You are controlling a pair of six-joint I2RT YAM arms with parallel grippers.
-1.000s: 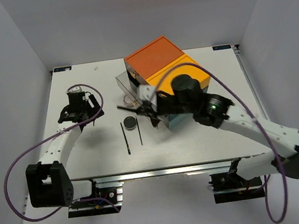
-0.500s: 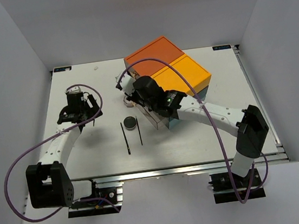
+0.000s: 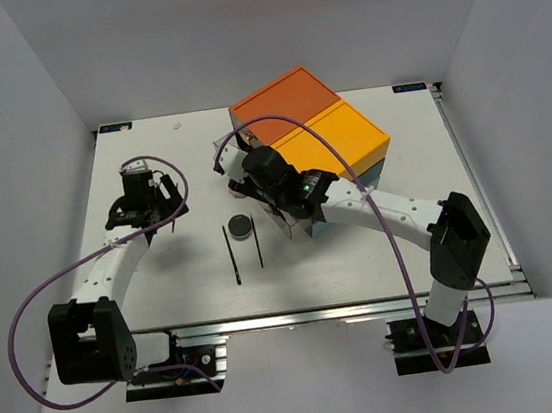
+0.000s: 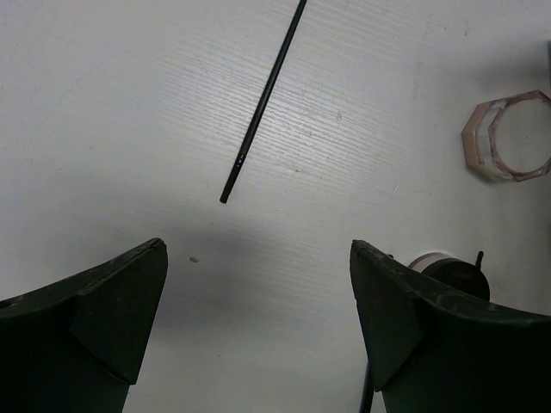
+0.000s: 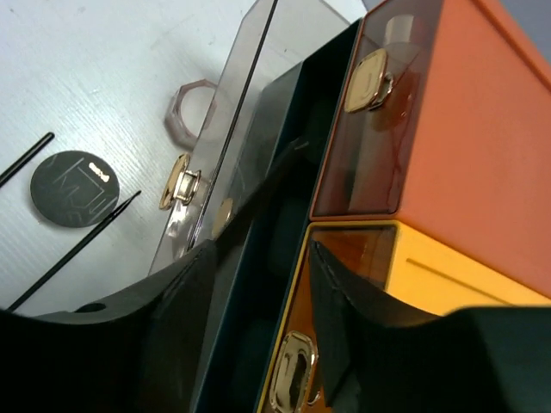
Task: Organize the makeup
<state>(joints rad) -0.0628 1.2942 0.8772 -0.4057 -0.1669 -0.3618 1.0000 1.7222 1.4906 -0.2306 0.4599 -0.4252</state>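
No legible text; small pale mark on round black compact (image 5: 73, 188) too blurred to read.

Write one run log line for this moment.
left gripper: open, empty | right gripper: open, over drawer | compact, sticks, jar: on table
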